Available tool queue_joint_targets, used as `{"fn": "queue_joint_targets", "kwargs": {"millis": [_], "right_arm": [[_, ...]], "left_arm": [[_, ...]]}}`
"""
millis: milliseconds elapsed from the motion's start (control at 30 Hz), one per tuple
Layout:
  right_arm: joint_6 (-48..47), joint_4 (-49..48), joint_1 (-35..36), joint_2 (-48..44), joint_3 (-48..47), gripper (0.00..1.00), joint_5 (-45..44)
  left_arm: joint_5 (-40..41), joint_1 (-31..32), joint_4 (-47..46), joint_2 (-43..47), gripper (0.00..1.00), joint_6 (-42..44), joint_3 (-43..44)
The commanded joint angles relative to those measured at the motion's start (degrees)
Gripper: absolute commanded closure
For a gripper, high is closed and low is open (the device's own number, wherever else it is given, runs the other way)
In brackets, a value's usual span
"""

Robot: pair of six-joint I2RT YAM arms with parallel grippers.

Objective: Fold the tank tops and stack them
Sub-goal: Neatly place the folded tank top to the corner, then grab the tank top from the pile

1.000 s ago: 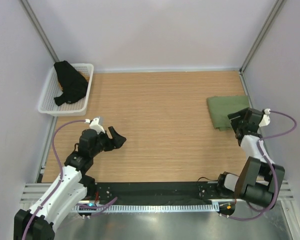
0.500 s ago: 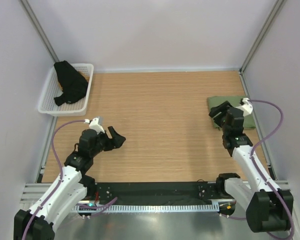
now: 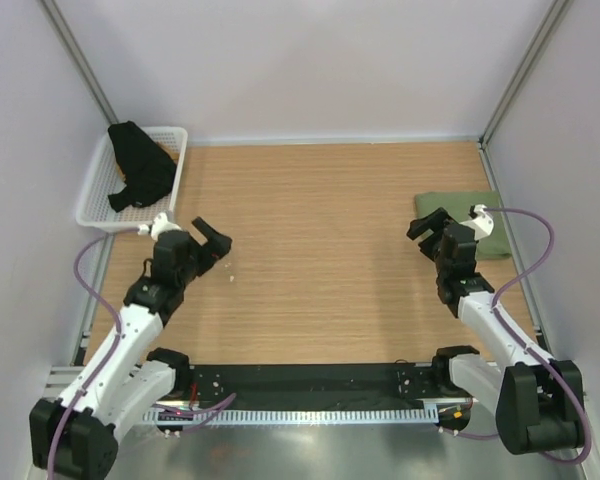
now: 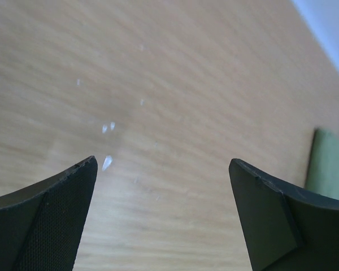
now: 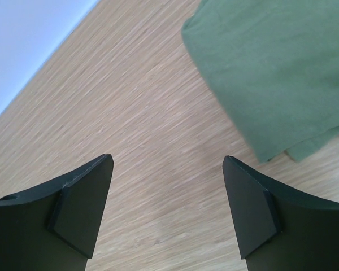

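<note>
1. Print or labels on the green tank top (image 3: 432, 203): impossible to make out; only a plain olive face turned up, both overhead and in the right wrist view (image 5: 277, 62).
2. Folded flat at the right edge of the table (image 3: 320, 230), close to the right wall; the near-left part covered overhead by the right arm and its purple cable (image 3: 530, 260).
3. In the left wrist view, just a thin green sliver (image 4: 327, 164) at the right border, cut off by the frame and a dark finger.
4. Black tank top (image 3: 140, 170) bunched in the white mesh basket (image 3: 178, 160) at the far left corner of the table; folds and trim too dark to tell apart.
5. Left gripper (image 3: 212, 235), jaws spread wide and holding nothing, over bare wood just near of the basket; a few white specks (image 4: 107, 162) on the wood ahead of the fingers.
6. Right gripper (image 3: 425, 225), jaws likewise wide and empty, over bare wood just left of the green top's edge (image 5: 168, 161).
7. In both wrist views, only the finger ends visible, clipped by the bottom border.
</note>
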State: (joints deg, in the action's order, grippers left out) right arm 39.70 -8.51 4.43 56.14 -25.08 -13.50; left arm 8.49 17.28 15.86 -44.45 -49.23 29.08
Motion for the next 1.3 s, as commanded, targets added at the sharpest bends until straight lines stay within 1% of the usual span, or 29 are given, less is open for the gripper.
{"fn": "queue_joint_targets", "kwargs": {"millis": [0,33,67,100,133,167,233,300,333,433,467,500,533,567,600,633,700,733,767,833,867,933,1033,1067,1133,1167,1200,1233,1267], "right_arm": [[-0.94,-9.31,0.93,1.60,0.91,0.16,3.38],[-1.03,-9.94,1.28,2.21,1.00,0.17,3.82],[-1.29,-10.38,1.90,2.92,1.00,0.17,4.18],[-1.56,-11.08,2.95,4.40,1.00,0.18,4.44],[-2.08,-11.35,3.65,4.94,0.82,0.18,4.18],[-2.17,-11.61,4.27,5.55,0.74,0.18,3.57],[-2.96,-11.96,6.29,6.52,0.39,0.18,1.99],[-3.14,-11.96,7.35,6.88,0.30,0.17,1.11],[-3.23,-12.05,7.96,6.88,0.21,0.17,0.93],[-3.40,-11.79,8.41,7.32,-0.14,0.17,0.67],[-3.32,-11.35,8.41,7.49,-0.32,0.17,0.49],[-3.23,-11.26,8.32,7.49,-0.49,0.17,0.40],[-3.14,-11.26,8.32,7.67,-0.50,0.17,0.75],[-3.05,-11.26,8.41,7.76,-0.58,0.17,0.93],[-2.88,-11.35,8.41,7.76,-0.67,0.17,1.10],[-2.88,-11.18,8.41,7.93,-0.76,0.17,1.45],[-2.79,-11.35,8.58,8.63,-1.20,0.17,2.07],[-2.88,-11.35,8.76,9.16,-1.29,0.17,2.59],[-2.88,-11.26,8.76,9.42,-1.46,0.17,2.69],[-2.70,-11.44,8.85,9.86,-1.72,0.17,2.77],[-2.79,-11.35,9.02,10.30,-1.64,0.17,3.12],[-2.62,-11.61,9.02,10.74,-1.81,0.17,3.39],[-2.61,-11.27,9.02,11.62,-2.43,0.17,3.65],[-2.61,-11.26,9.02,11.71,-2.52,0.17,3.74],[-2.79,-11.26,8.93,12.06,-2.78,0.17,3.65],[-2.88,-11.09,9.02,12.24,-2.78,0.17,3.48],[-2.96,-11.09,9.02,12.24,-2.78,0.17,3.48],[-3.05,-11.26,9.02,12.59,-2.87,0.17,3.48],[-3.14,-11.18,8.93,12.76,-2.87,0.17,3.48]], "left_arm": [[2.69,-6.01,-0.14,-7.91,0.01,-7.97,13.93],[1.89,-9.25,0.57,-10.20,0.01,-8.85,16.68],[1.36,-10.85,1.45,-15.01,0.01,-10.08,19.32],[0.92,-12.51,4.24,-17.06,0.01,-11.66,24.74],[1.00,-15.23,5.40,-19.25,0.00,-15.33,26.71],[1.26,-16.30,5.76,-22.41,0.00,-16.67,28.82],[4.15,-19.19,5.68,-25.15,0.00,-19.13,33.48],[7.84,-20.35,6.29,-28.74,0.00,-19.93,36.38],[10.47,-21.66,6.38,-29.98,0.00,-20.02,39.44],[12.86,-24.38,6.55,-36.57,0.03,-18.97,44.73],[13.47,-24.83,7.25,-38.50,0.05,-18.01,48.84],[13.92,-25.27,7.69,-40.35,0.05,-17.57,50.88],[14.18,-26.15,7.87,-44.81,0.05,-17.04,52.73],[14.10,-26.68,8.57,-46.76,0.05,-16.69,56.66],[14.01,-27.12,9.19,-49.22,0.05,-16.69,58.27],[13.66,-27.99,9.54,-53.07,0.01,-16.69,60.20],[13.05,-28.88,11.47,-57.66,0.00,-16.34,65.47],[12.95,-30.01,14.09,-62.12,0.00,-16.25,67.49],[13.21,-30.46,14.98,-63.91,0.00,-15.90,71.34],[14.70,-31.34,17.52,-68.99,0.00,-14.23,74.44],[16.80,-31.43,18.06,-70.33,0.00,-13.70,76.80],[17.96,-32.04,18.42,-72.96,0.00,-12.21,78.67],[16.74,-32.48,17.46,-78.50,0.00,-10.19,82.79],[16.30,-32.57,17.54,-81.99,0.00,-9.66,85.94],[14.63,-32.83,18.51,-85.70,0.00,-8.95,89.47],[14.36,-32.75,20.42,-87.55,0.01,-8.69,93.57],[14.53,-32.92,22.36,-91.83,0.01,-8.95,96.14],[14.45,-33.01,25.07,-93.70,0.01,-9.39,98.60],[13.93,-33.18,25.53,-95.28,0.02,-9.48,102.19]]}}
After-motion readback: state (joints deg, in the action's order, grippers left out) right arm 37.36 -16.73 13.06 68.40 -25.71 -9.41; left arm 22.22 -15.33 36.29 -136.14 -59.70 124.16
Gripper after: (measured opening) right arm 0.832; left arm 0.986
